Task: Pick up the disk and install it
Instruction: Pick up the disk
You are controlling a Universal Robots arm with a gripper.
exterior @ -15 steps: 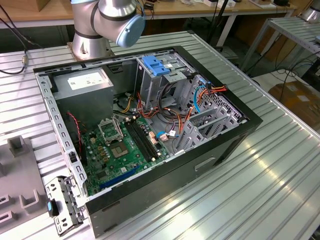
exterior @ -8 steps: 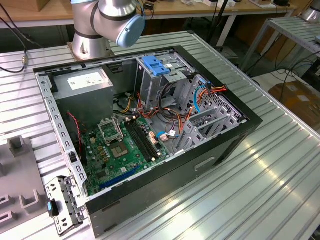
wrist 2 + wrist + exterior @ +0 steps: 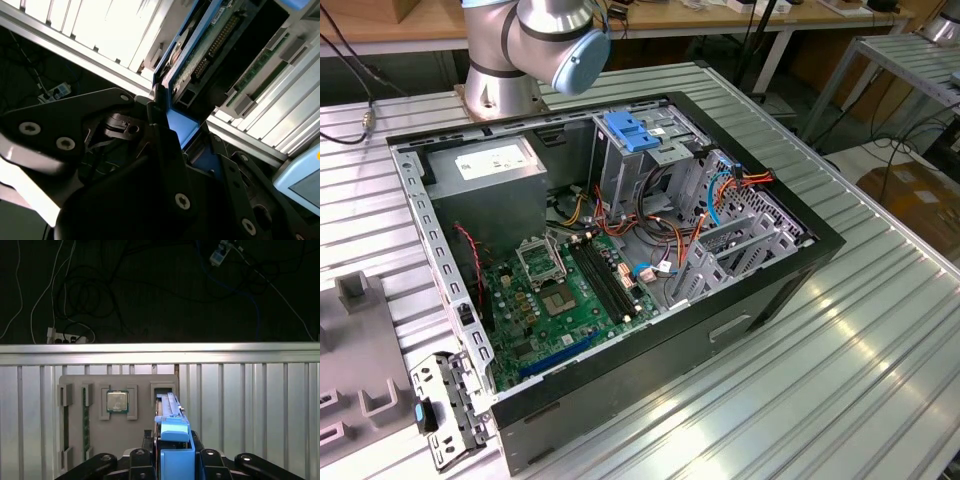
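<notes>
Holding tight, the gripper is closed on the blue edge of the disk in both wrist views, with a black finger on each side. In the first wrist view the disk stands on its thin edge over a grey tray. I cannot tell if it touches the tray. A green stick stands in a slot of that tray, and a square chip lies in a pocket near the disk. In the second wrist view the green board side of the disk shows, with a blue rail along it. In the exterior view, going from its left, the grey tray lies on the metal table. Next to it is a small metal bracket with a blue tab. Then comes the big black case, lying open. A grey box with a white sticker sits in its far corner, just in front of the arm. A green board lies flat on the floor of the case. Further toward the exterior view's right stands a tall metal cage with a blue latch on top. Orange and blue cables hang beside the cage.
</notes>
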